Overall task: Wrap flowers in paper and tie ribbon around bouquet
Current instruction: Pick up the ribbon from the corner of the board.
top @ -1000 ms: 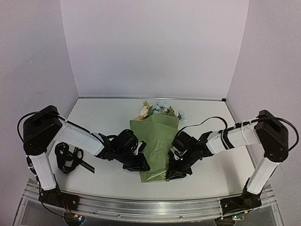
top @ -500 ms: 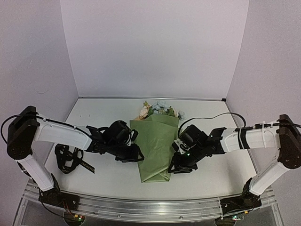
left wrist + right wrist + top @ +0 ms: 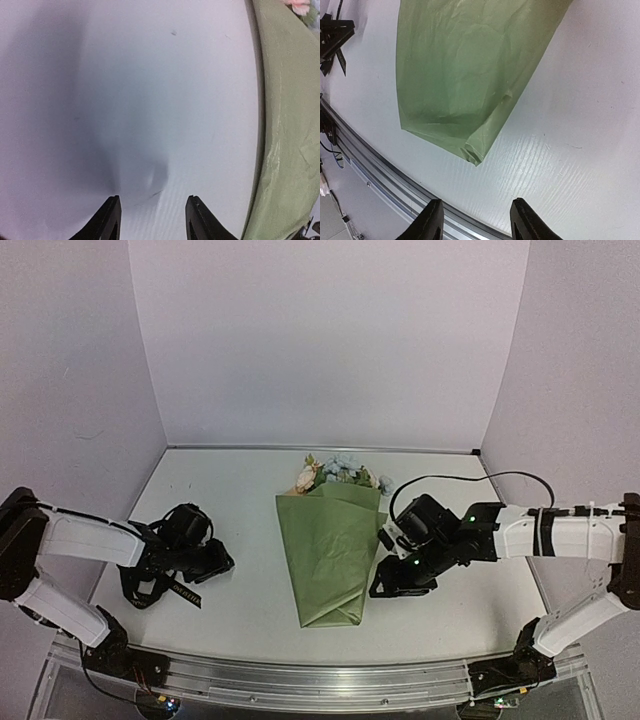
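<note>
We judge the coming move turns on the ribbon point(image 3: 160, 588). It lies as a black tangle at the near left of the surface point(image 3: 250, 630), just beside the left claw point(image 3: 218, 564) on its left (partly under that wrist, so we cannot tell whether they touch). The right claw point(image 3: 385, 588) sits well apart from it, across the bouquet point(image 3: 330, 555). The bouquet's long axis runs near to far in the middle, with the flowers point(image 3: 340, 472) at the far end. Both claws are released, fingers apart, with nothing between them.
</note>
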`<action>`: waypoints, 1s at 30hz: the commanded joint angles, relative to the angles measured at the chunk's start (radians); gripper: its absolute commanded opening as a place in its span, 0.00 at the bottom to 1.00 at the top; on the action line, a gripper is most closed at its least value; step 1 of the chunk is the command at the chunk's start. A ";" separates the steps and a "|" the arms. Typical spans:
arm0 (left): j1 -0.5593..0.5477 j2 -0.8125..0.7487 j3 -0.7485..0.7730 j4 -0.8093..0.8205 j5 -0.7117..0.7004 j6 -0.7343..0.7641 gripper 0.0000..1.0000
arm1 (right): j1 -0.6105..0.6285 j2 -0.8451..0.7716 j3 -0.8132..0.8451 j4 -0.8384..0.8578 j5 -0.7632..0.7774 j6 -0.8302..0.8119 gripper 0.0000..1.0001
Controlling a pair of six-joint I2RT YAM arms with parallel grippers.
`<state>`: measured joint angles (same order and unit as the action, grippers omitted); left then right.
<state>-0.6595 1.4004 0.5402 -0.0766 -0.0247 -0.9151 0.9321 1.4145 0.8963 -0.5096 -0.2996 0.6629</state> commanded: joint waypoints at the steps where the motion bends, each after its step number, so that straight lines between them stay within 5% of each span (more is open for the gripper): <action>1: 0.000 -0.164 0.021 -0.167 -0.294 -0.131 0.50 | -0.002 -0.043 0.026 -0.067 0.017 -0.040 0.48; 10: 0.148 -0.168 0.081 -0.397 -0.430 -0.168 0.54 | -0.002 -0.048 0.028 -0.070 0.026 -0.056 0.55; 23: 0.251 0.045 0.118 -0.304 -0.301 -0.110 0.49 | -0.004 -0.039 0.036 -0.072 0.054 -0.090 0.57; 27: 0.255 0.101 0.114 -0.277 -0.280 -0.110 0.43 | -0.003 -0.033 0.037 -0.071 0.071 -0.091 0.57; 30: 0.255 0.122 0.116 -0.251 -0.257 -0.081 0.25 | -0.005 -0.036 0.036 -0.071 0.078 -0.091 0.57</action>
<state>-0.4110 1.4905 0.6382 -0.3805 -0.3270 -1.0201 0.9318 1.3936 0.8967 -0.5709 -0.2579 0.5863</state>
